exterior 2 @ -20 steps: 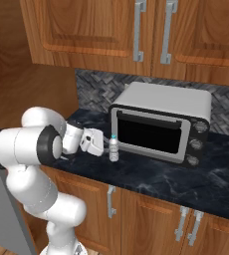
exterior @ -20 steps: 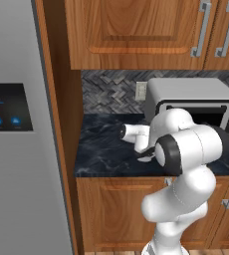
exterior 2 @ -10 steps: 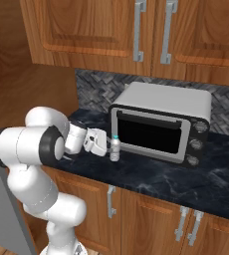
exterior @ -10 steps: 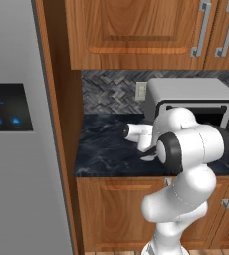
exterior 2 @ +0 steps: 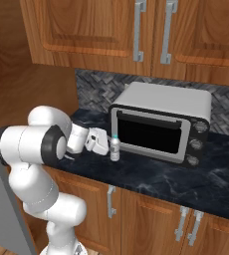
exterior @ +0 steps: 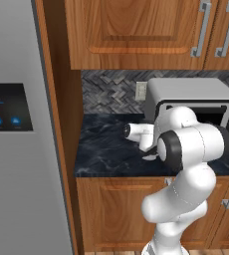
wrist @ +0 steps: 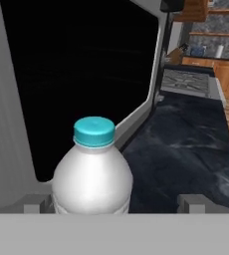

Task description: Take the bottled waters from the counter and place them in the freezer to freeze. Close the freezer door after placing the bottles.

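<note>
Whitish plastic, blue cap: bottled water standing upright on the counter, just in front of the microwave's black window. Best approached level and straight on, wrist held so the fingers pass either side of the body below the cap, not across the cap itself. Worth easing forward until the bottle sits well between the fingers before closing; a slim, light bottle on smooth stone looks likely to tip or skate if nudged by one finger first. Close gently and evenly, then lift straight up before swinging clear of the microwave.

From left to right in the hand view: left fingertip low at the edge, bottle nearer that finger than the middle, open counter, right fingertip well apart from the bottle. Gripper spread fully wide, holding nothing. In the right base view, gripper just beside the bottle, possibly already flanking it; contact cannot be told. In the left base view, gripper largely hidden behind the arm's elbow, over the dark counter.
</note>
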Robot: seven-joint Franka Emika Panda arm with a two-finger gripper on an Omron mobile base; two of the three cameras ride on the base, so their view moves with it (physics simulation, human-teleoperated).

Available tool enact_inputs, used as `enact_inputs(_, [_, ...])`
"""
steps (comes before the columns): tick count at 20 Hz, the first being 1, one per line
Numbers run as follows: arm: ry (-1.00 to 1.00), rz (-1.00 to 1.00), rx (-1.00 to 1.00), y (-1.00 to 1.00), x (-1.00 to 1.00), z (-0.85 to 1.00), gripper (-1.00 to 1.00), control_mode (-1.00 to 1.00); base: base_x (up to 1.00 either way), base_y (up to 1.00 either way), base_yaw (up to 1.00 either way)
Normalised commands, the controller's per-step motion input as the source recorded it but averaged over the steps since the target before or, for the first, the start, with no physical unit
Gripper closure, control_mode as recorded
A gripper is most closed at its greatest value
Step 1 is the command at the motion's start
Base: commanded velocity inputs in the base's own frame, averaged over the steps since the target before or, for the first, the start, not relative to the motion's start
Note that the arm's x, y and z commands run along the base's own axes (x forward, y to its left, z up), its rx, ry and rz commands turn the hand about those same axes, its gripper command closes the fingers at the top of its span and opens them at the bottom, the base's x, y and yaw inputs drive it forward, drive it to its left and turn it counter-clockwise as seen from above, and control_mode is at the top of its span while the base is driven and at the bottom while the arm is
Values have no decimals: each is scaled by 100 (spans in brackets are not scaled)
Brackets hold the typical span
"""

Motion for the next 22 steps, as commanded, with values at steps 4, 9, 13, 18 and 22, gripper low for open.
enact_inputs(4, [0,9,0,-2,14,0,-100,-100,0,0,0])
enact_inputs(9, [0,8,0,0,8,0,-100,-100,0,0,0])
enact_inputs(13, [0,6,0,0,0,0,-100,-100,0,0,0])
enact_inputs(18, [0,3,0,-1,0,0,-100,-100,0,0,0])
enact_inputs(22, [0,0,0,-3,0,0,-100,-100,0,0,0])
